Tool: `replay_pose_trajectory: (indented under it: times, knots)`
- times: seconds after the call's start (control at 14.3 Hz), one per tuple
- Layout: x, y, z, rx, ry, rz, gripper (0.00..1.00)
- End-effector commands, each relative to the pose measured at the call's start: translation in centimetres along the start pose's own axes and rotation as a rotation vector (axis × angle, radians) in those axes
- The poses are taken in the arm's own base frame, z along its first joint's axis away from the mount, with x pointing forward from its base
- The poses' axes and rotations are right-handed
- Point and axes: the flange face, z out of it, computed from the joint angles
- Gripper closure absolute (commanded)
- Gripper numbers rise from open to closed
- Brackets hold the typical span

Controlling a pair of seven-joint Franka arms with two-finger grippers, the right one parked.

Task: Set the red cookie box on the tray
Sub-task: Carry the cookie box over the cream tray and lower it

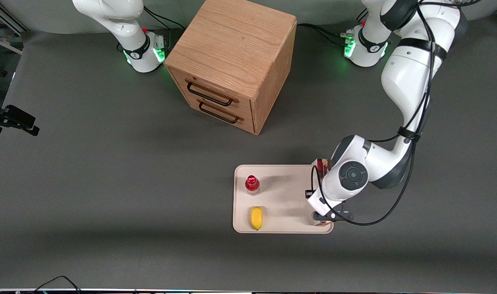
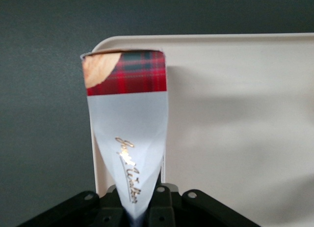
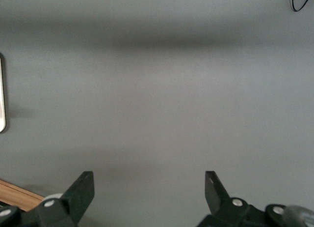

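Dark grey table (image 1: pixel 109 183), carrying all items shown. Wooden cabinet (image 1: pixel 232 61) with two drawers and dark handles, standing well apart from the hand, farther from the front camera and toward the parked arm's end of the table. Working left arm (image 1: pixel 411 81), white, reaching down from its base to the tray's edge at the working arm's end.

Tray (image 1: pixel 285 192), cream-white with rounded corners and a low rim, lying directly under and beside the hand; the wrist view shows its rim and one rounded corner (image 2: pixel 235 114) just past the held box.

Red cookie box (image 2: pixel 127 133), pinched in the hand (image 1: pixel 324 218) around its white middle, lying along the tray's edge nearest the working arm; one tartan-red end (image 1: pixel 322 165) projects from under the wrist, farther from the front camera than the hand. In the wrist view the box runs from the hand (image 2: pixel 135 210) outward, with gold script on the white part and the red plaid part at its tip, above the tray's rim. Whether the box touches the tray cannot be told.

Yellow fruit-shaped item (image 1: pixel 256 218), on the tray, toward the parked arm's end from the hand. Small red-capped bottle (image 1: pixel 252 184), upright on the tray, near the yellow item and farther from the front camera.
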Motion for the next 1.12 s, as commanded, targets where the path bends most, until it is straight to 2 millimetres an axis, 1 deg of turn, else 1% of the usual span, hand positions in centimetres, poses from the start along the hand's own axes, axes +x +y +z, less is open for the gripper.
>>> replay_pose_trajectory:
  times: [0.0,0.07,0.14,0.21,0.28,0.35,0.42,0.49,0.56,0.63,0.77,0.84,0.91,0.98,1.05]
  knots:
    - [0.5,0.2,0.3,0.024,0.015,0.027,1.0]
    - [0.5,0.0,0.5,0.032,0.015,0.028,0.24]
    - [0.3,0.1,0.7,0.039,0.014,0.032,0.02]
    - [0.4,-0.3,0.8,0.043,0.013,0.029,0.0]
    - [0.6,-0.7,0.3,0.034,0.016,0.015,0.0]
    - [1.0,-1.2,-0.7,0.035,0.022,0.005,0.0]
    - [1.1,-1.5,-2.0,0.04,0.023,-0.004,0.0]
    - [1.0,-2.2,-3.8,0.056,0.002,-0.021,0.0]
    - [0.8,-3.3,-5.3,0.071,-0.043,-0.04,0.0]
    - [0.7,-4.3,-7.9,0.083,-0.064,-0.055,0.0]
    - [-0.3,-5.2,-12.8,0.104,-0.103,-0.079,0.0]
    - [-0.7,-6.9,-15.6,0.123,-0.113,-0.092,0.0]
    - [-1.5,-7.8,-18.1,0.117,-0.141,-0.082,0.0]
    - [-2.4,-9.1,-21.0,0.108,-0.166,-0.069,0.0]
    - [-3.3,-11.7,-24.5,0.102,-0.181,-0.058,0.0]
